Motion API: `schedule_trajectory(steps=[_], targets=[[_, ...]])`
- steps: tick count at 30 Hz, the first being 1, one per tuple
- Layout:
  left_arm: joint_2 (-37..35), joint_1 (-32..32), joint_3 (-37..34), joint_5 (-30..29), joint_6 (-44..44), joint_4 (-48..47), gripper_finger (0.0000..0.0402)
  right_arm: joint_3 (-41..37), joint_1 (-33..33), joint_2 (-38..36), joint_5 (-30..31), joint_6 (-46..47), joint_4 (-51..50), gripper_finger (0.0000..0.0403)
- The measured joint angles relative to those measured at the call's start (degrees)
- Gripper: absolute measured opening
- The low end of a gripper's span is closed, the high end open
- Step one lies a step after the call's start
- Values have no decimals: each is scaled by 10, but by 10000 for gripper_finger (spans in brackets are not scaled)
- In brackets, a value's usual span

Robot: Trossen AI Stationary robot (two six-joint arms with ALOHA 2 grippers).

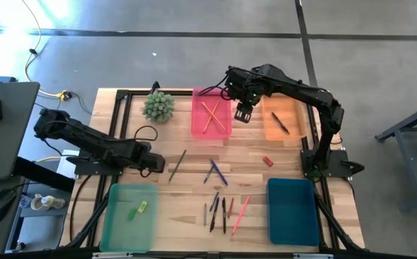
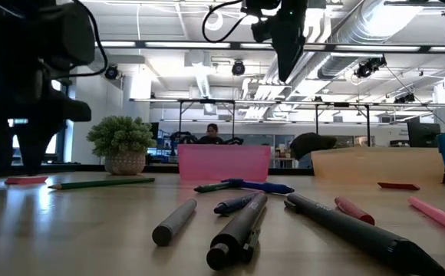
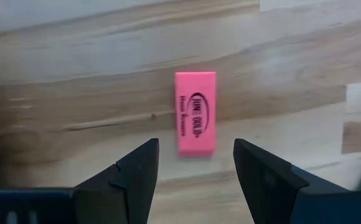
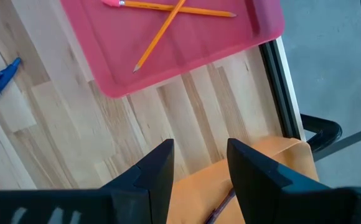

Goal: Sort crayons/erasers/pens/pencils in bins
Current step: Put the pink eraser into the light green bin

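Nearest the low camera, dark pens lie in a loose fan on the wooden table, at 6 o'clock in the high view. Four bins sit toward the corners: pink bin at 12 o'clock holding two crossed orange pencils; orange bin at 1 o'clock holding a dark stick; teal bin at 5 o'clock; green bin at 7 o'clock holding a yellow-green eraser. Potted plant stands at 11 o'clock, just beside the pink bin. Right gripper, fingers spread and holding nothing, hangs high between the pink and orange bins. Left gripper, fingers likewise spread, hovers low at 9 o'clock over a pink eraser lying flat on the table. Dark green pencil lies near centre; a small red eraser lies at 3 o'clock.
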Motion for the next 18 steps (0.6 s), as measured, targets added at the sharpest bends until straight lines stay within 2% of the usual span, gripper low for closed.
schedule_trajectory(steps=[11,18], targets=[[64,59,5,15,45,16,195,0,0,-1,0,-2,-1,139],[65,65,4,16,65,24,150,-1,0,-52,5,3,-16,139]])
